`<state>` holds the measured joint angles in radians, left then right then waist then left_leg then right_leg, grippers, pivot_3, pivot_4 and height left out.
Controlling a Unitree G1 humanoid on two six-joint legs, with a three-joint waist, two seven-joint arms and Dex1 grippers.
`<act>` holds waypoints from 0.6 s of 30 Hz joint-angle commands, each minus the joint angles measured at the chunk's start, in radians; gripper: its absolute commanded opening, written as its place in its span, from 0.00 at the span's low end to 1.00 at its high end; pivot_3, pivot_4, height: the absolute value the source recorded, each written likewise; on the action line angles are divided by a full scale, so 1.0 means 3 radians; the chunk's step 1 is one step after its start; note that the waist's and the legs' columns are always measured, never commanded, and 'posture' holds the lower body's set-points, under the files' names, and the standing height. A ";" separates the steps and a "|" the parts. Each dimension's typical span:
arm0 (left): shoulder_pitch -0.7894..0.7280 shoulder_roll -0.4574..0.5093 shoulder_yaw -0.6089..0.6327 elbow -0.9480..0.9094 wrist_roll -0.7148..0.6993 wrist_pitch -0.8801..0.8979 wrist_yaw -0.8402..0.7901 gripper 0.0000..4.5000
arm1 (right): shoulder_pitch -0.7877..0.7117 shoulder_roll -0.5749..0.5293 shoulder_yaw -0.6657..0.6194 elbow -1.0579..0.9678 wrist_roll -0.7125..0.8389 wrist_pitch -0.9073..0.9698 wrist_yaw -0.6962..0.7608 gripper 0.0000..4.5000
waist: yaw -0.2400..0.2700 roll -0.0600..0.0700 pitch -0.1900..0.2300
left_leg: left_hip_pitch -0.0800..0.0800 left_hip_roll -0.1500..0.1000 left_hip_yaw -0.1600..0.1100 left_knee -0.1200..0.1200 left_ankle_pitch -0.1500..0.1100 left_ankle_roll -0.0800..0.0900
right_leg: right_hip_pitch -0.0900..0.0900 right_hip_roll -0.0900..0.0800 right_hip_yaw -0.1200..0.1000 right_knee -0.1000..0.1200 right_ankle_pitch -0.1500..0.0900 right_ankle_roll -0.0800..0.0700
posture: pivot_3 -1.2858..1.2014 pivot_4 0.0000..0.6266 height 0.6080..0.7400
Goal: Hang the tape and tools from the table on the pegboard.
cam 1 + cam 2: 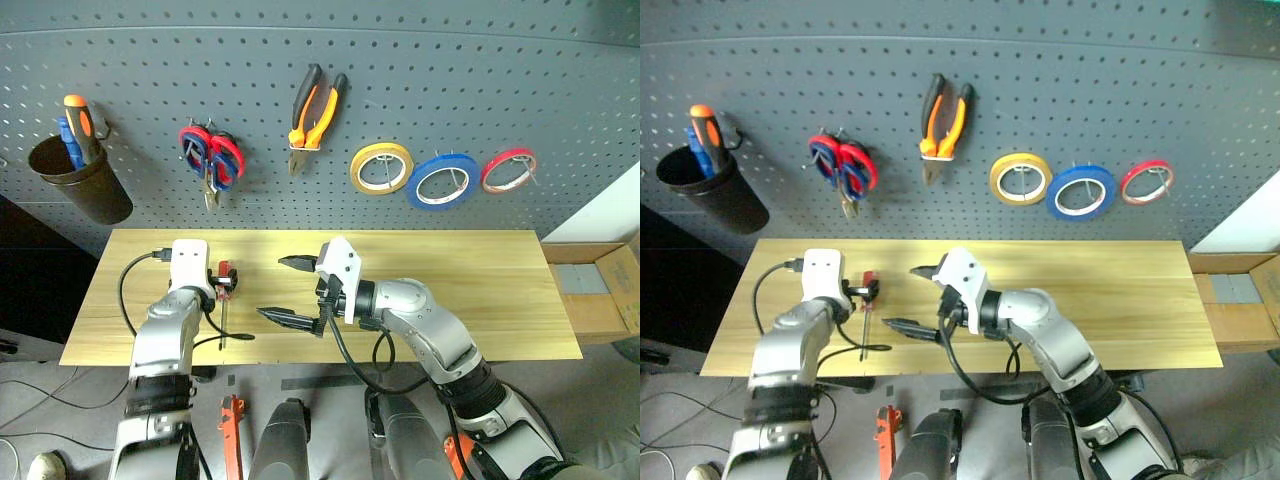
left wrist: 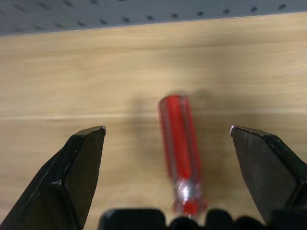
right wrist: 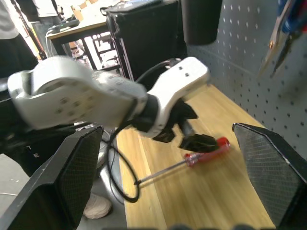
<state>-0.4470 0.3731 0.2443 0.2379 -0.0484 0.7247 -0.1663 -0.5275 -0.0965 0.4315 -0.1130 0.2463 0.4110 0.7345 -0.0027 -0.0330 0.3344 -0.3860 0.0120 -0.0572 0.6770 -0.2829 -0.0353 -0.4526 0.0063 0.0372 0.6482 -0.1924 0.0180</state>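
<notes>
While the red-handled screwdriver (image 1: 224,300) is lying flat on the left part of the table (image 1: 480,280), we are hovering our left gripper (image 2: 168,158) right over its handle, with the black fingers (image 2: 76,172) standing wide apart on either side of the handle and gripping nothing. From the right wrist view we are seeing one finger low over the red handle, though we cannot tell whether it is touching. The thin metal shaft is pointing toward the table's near edge, beside a loop of black cable (image 1: 130,290).

Our right gripper (image 1: 290,290) is hanging above the middle of the table, pointing toward the left arm, its fingers spread wide and holding nothing.

On the pegboard (image 1: 450,80) behind the table, the orange-and-black pliers (image 1: 316,108) are already hanging from a hook, and the blue tape roll (image 1: 442,181) is sitting on its hook between a yellow roll (image 1: 381,167) and a thin red roll (image 1: 508,170). A pair of scissors with red and blue handles (image 1: 211,155) is hanging left of the pliers. Farther left, a dark cup (image 1: 80,180) mounted on the board is holding an orange-handled screwdriver (image 1: 78,120).
</notes>
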 commanded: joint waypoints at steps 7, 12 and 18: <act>-0.0079 -0.0034 -0.0024 0.0085 -0.0144 0.0479 0.0019 0.99 | -0.0046 0.0042 -0.0055 -0.0155 0.0030 0.0078 -0.0049 1.00 | -0.0010 0.0001 0.0063 | -0.0023 0.0004 -0.0006 -0.0001 -0.0001 -0.0001 | -0.0020 -0.0024 -0.0005 0.0001 0.0000 0.0000 | 0.55 0.66 1.00; -0.0055 -0.0023 -0.0050 -0.0019 -0.0146 0.0518 0.0043 0.91 | -0.0045 0.0052 -0.0045 -0.0137 0.0015 0.0058 -0.0062 1.00 | -0.0011 0.0001 0.0067 | -0.0022 0.0001 -0.0004 -0.0001 -0.0001 -0.0002 | -0.0018 -0.0027 -0.0002 -0.0001 -0.0001 0.0008 | 0.55 0.65 1.00; -0.0086 0.0030 -0.0008 0.0004 -0.0160 0.0484 0.0049 0.46 | -0.0057 0.0058 -0.0048 -0.0112 0.0001 0.0036 -0.0068 1.00 | -0.0011 0.0001 0.0068 | -0.0023 0.0001 -0.0005 -0.0001 0.0000 -0.0003 | -0.0019 -0.0027 -0.0004 -0.0002 -0.0002 0.0009 | 0.55 0.63 1.00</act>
<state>-0.4795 0.3673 0.2321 0.2543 -0.0949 0.8730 -0.1597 -0.5320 -0.0930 0.4162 -0.1130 0.2464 0.4321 0.7150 -0.0058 -0.0327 0.3549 -0.3929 0.0125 -0.0586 0.6766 -0.2830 -0.0363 -0.4583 -0.0017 0.0359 0.6474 -0.1930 0.0209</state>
